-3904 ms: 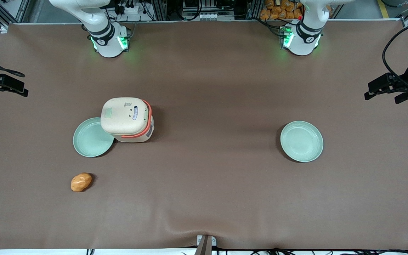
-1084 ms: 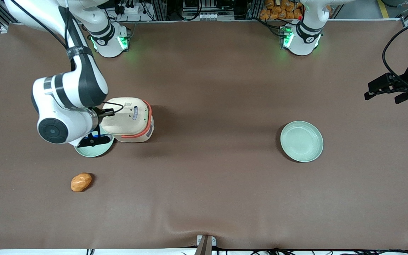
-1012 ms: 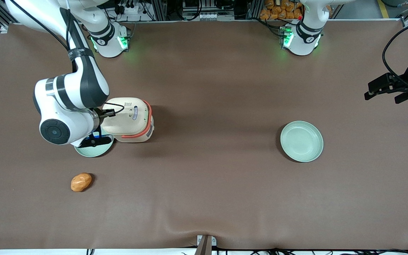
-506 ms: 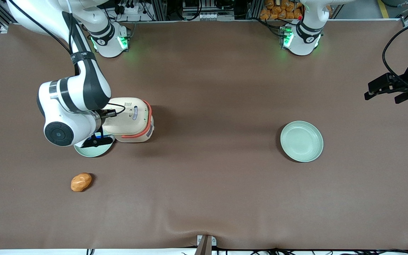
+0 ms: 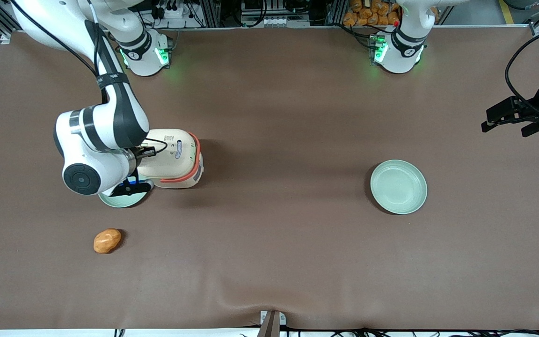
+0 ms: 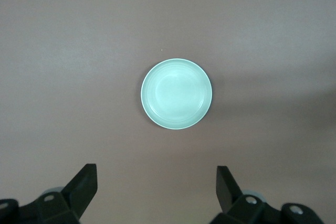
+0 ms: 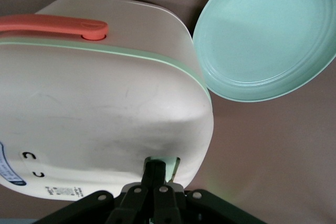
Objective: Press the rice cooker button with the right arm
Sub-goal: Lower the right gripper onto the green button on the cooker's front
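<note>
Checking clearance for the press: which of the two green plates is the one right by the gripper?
The pale green plate beside the rice cooker, partly under the gripper, which sits shut at the cooker's lid. The other plate lies alone toward the parked arm's end.

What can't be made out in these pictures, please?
- Button: in the wrist view the shut pincer on the rice cooker lid covers most of it; in the front view the arm hides it.
- Plate beside the cooker: front view, mostly under the arm.
- Lid label: too small to read.
</note>
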